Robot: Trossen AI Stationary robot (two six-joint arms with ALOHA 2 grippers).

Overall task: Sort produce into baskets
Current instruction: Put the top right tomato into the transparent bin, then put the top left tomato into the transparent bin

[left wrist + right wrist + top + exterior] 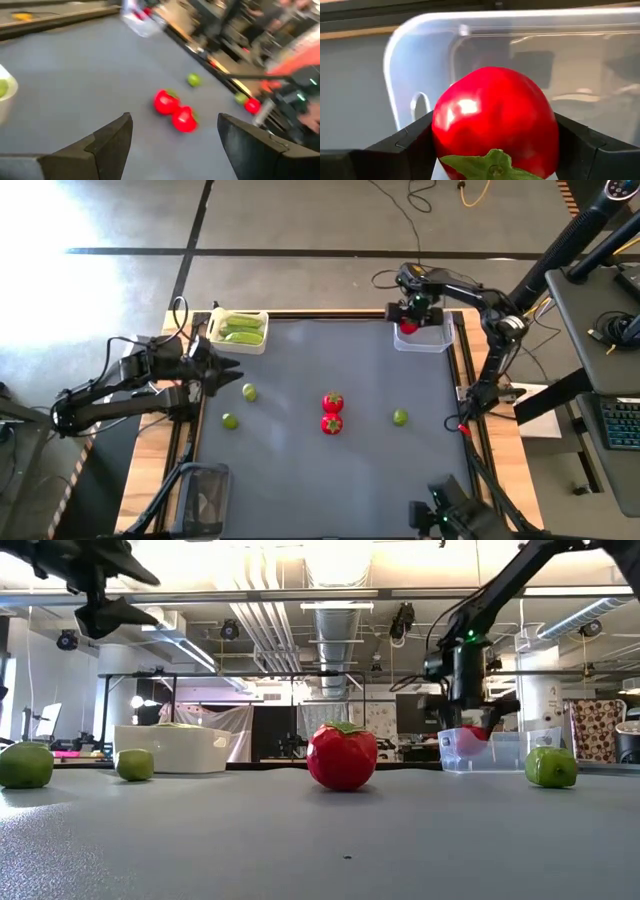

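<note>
Your right gripper (495, 145) is letting go of a red tomato (495, 120), hanging just above the clear tub (420, 65).

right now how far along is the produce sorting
Done: green cucumbers lie in the white tub at the far left corner. In hand: the right end effector is letting go of a red tomato over the clear tub. Left: two tomatoes mid-table and four limes loose on the mat. The dark tub looks empty. The left end effector hovers open near the white tub.
</note>
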